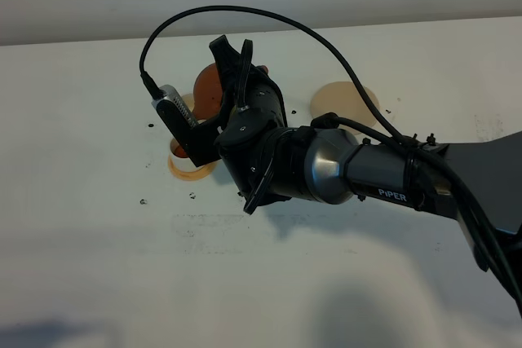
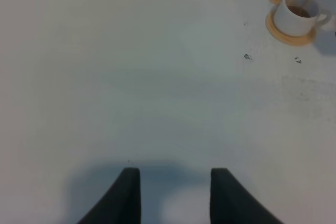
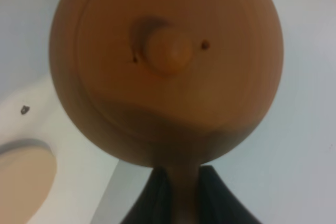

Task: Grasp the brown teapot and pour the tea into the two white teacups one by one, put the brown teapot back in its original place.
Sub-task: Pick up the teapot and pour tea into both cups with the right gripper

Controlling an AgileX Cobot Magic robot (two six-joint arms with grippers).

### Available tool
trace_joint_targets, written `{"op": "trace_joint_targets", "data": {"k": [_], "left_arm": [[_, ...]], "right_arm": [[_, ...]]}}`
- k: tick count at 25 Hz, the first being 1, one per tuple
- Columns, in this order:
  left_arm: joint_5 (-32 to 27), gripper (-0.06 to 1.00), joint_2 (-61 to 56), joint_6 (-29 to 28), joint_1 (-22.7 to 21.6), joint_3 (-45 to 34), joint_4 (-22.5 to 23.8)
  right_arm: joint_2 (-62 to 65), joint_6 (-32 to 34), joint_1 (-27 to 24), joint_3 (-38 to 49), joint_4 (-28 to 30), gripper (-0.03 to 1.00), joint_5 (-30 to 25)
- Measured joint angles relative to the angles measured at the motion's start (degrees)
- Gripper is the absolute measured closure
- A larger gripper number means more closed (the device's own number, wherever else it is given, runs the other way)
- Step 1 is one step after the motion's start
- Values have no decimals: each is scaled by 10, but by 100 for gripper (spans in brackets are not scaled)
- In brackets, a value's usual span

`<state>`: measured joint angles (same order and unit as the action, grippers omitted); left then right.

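Your right arm reaches in from the right edge of the frame and across the middle. Its gripper sits at upper centre, in front of the brown teapot, which shows only as a curved patch on its left. Right of the gripper, the black cable crosses a pale cream coaster. An orange-tan coaster peeks out below the wrist camera on the white table.

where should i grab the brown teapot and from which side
Take the brown teapot by its handle, coming in from the handle side with one finger on each flank. The handle is thin enough to pinch. The round body looks too wide for the jaws, and the knob would likely lift only the lid. The right gripper holds it this way.
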<state>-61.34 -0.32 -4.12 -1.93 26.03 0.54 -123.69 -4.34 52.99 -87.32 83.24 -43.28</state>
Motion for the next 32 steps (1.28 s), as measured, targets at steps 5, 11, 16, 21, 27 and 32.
{"op": "trace_joint_targets", "data": {"k": [5,11,16,21,27,32], "left_arm": [[0,64,0,0,0,0,0],[0,64,0,0,0,0,0],[0,64,0,0,0,0,0],[0,64,0,0,0,0,0],[0,64,0,0,0,0,0],[0,64,0,0,0,0,0]], "right_arm": [[0,-1,0,0,8,87,-4],[0,-1,0,0,15,87,-6],[0,-1,0,0,24,87,-8],[0,-1,0,0,29,87,-8],[0,-3,0,0,33,87,-8],[0,-3,0,0,36,87,-8]]}}
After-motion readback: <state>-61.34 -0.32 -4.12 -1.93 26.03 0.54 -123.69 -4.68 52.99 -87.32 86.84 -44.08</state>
